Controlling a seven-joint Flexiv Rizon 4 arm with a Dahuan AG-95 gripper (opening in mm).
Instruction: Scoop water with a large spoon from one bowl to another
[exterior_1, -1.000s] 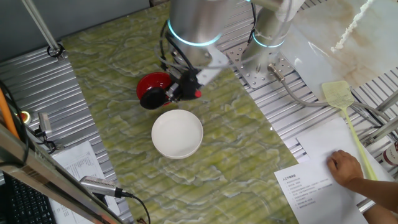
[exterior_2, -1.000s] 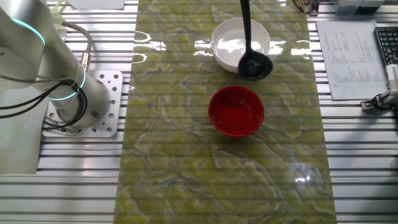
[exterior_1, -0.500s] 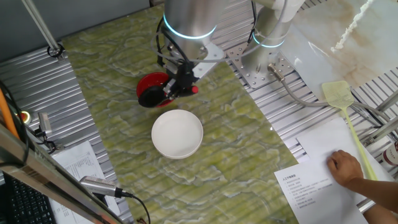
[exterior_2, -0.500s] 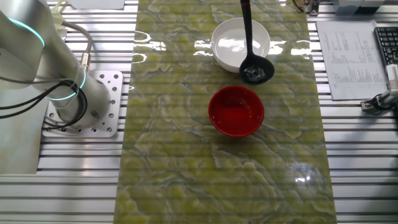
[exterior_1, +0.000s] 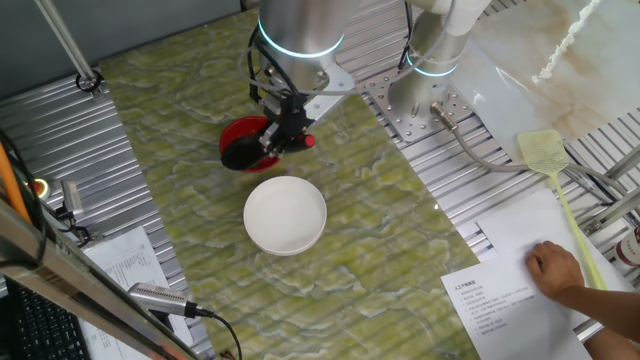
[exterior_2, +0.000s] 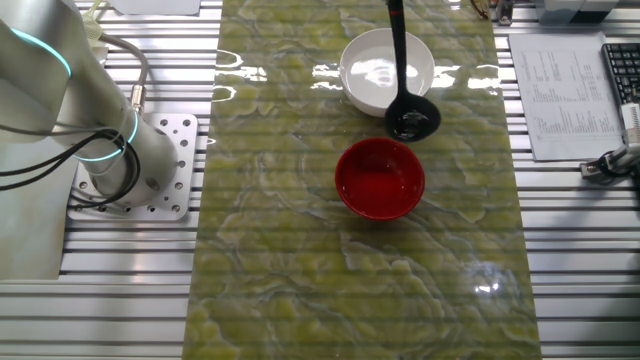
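My jaws (exterior_1: 283, 137) pinch the spoon (exterior_2: 412, 119) by its black handle, and its scoop has crept from the white bowl (exterior_2: 372, 62) toward the red bowl (exterior_2: 379, 178), so I can pour soon.

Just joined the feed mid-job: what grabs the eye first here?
The black ladle hangs between the two bowls, its scoop overlapping the near edge of the white bowl. The glossy red bowl sits just past it on the green marbled mat. A person's hand rests on papers at the table edge.
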